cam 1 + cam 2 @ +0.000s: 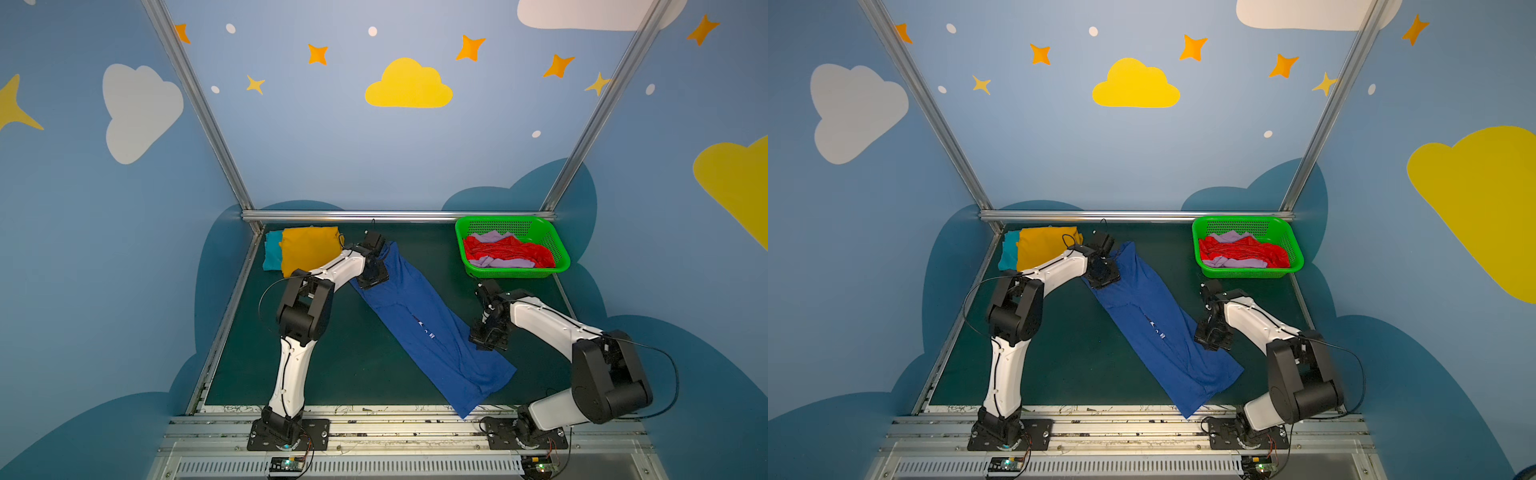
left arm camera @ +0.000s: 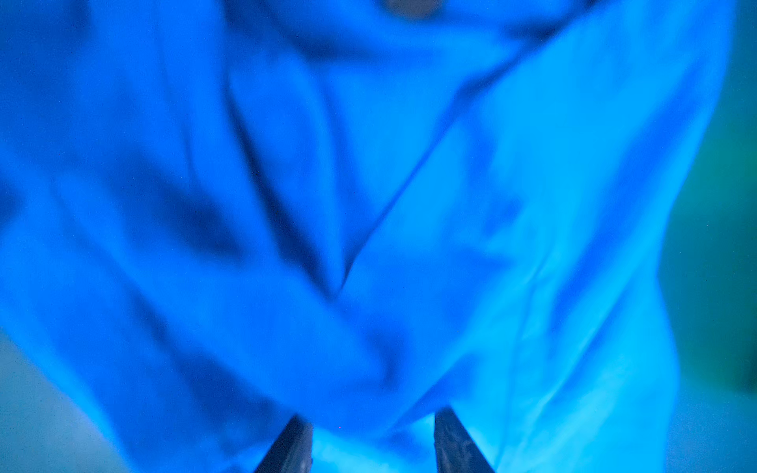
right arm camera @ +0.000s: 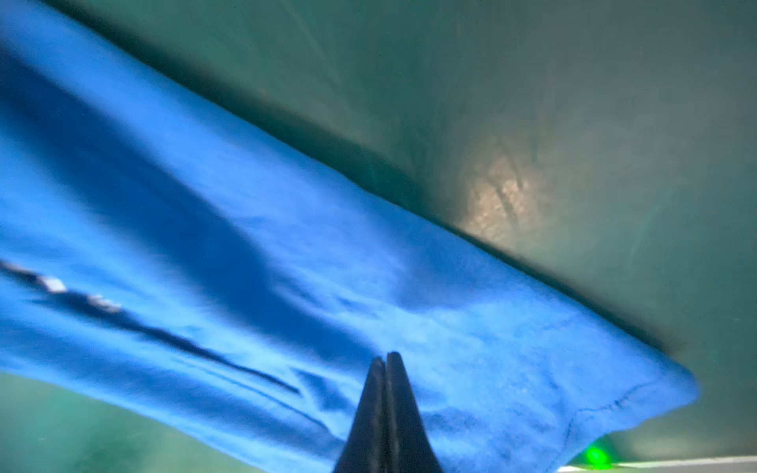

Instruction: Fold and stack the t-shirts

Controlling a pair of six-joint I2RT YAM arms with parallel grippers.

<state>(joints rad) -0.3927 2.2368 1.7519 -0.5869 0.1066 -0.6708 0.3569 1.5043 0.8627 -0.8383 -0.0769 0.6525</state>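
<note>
1. We see the left gripper (image 2: 372,413) with its fingers (image 2: 293,442) spread apart, hanging over the far end of the royal blue t-shirt (image 1: 419,316) and gripping nothing.
2. We see the right gripper (image 3: 387,356) with its tips pressed together at the blue tee's right edge. Whether cloth is pinched, we cannot tell.
3. The blue tee lies as a long narrow strip on the dark green table (image 1: 332,353), running diagonally from far centre to the near right, with bits of white lettering (image 1: 424,328) showing.
4. In the far left corner a folded mustard yellow t-shirt (image 1: 309,249) rests on a teal t-shirt (image 1: 272,251).
5. At the far right, the green mesh basket (image 1: 557,249) holds a crumpled red t-shirt (image 1: 507,251) and a lilac t-shirt (image 1: 494,237).
</note>
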